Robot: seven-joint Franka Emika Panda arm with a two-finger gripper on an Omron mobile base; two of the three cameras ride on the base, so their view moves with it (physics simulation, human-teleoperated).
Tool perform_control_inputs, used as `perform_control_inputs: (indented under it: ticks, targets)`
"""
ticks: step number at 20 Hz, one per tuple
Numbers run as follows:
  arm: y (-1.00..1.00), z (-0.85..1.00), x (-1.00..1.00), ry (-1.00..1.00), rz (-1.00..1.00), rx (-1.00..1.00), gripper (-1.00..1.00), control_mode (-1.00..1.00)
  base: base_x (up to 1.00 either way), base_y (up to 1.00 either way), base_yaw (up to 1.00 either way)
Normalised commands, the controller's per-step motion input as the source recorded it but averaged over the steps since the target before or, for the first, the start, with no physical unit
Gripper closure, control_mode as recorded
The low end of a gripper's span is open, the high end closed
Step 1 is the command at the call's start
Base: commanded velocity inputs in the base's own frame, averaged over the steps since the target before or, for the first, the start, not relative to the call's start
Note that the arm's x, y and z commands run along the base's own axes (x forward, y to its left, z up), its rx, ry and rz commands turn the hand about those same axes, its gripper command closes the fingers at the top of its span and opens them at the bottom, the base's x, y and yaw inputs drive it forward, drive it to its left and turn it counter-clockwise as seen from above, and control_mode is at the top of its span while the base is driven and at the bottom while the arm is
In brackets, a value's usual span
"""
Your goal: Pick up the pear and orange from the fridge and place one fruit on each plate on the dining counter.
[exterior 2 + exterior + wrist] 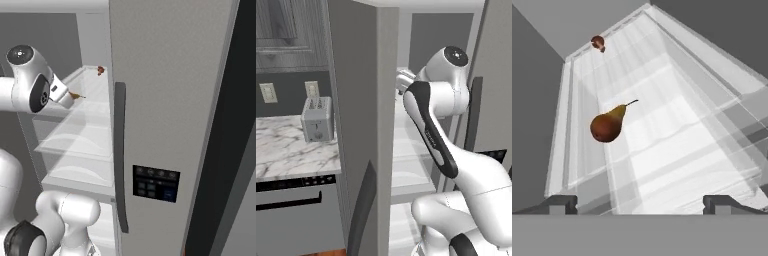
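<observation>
The fridge (165, 100) stands open and my arm reaches in over a white shelf (677, 150). The pear (607, 125), brown with a yellowish neck and a thin stem, lies on its side on that shelf, ahead and left of centre. It also shows beside my hand as the pear (75, 95). My gripper (642, 202) is open, its fingertips (562, 202) spread wide, short of the pear and holding nothing. A small dark reddish-brown thing (598, 42) sits at the shelf's back corner. The orange, plates and dining counter are out of view.
The fridge's left door (358, 110) stands close beside my arm, and the right door carries a black dispenser panel (155, 184) and a long dark handle (120, 155). A toaster (317, 119) stands on the marble worktop (286, 150). More white shelves (80, 170) lie below.
</observation>
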Motion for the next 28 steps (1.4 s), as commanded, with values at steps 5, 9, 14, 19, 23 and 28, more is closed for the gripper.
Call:
perform_control_inputs:
  ticks: [5,9,14,19,23,28]
  targets:
    - [0.13,0.00,0.41,0.00,0.00,0.07,-1.00,-1.00,0.00,0.00,0.00]
    - [0.23,-0.21,0.34,0.05,0.00,0.00,-1.00,-1.00,0.00,0.00,0.00]
    - [0.18,-0.14,0.34,0.00,0.00,0.00,-1.00,-1.00,0.00,0.00,0.00]
    - [0.03,-0.10,0.30,0.02,0.00,0.00,-1.00,-1.00,0.00,0.00,0.00]
    - [0.00,-0.15,0.33,0.06,0.00,0.00,-1.00,-1.00,0.00,0.00,0.00]
    - [0.07,-0.07,0.41,0.04,0.00,0.00,-1.00,-1.00,0.00,0.00,0.00]
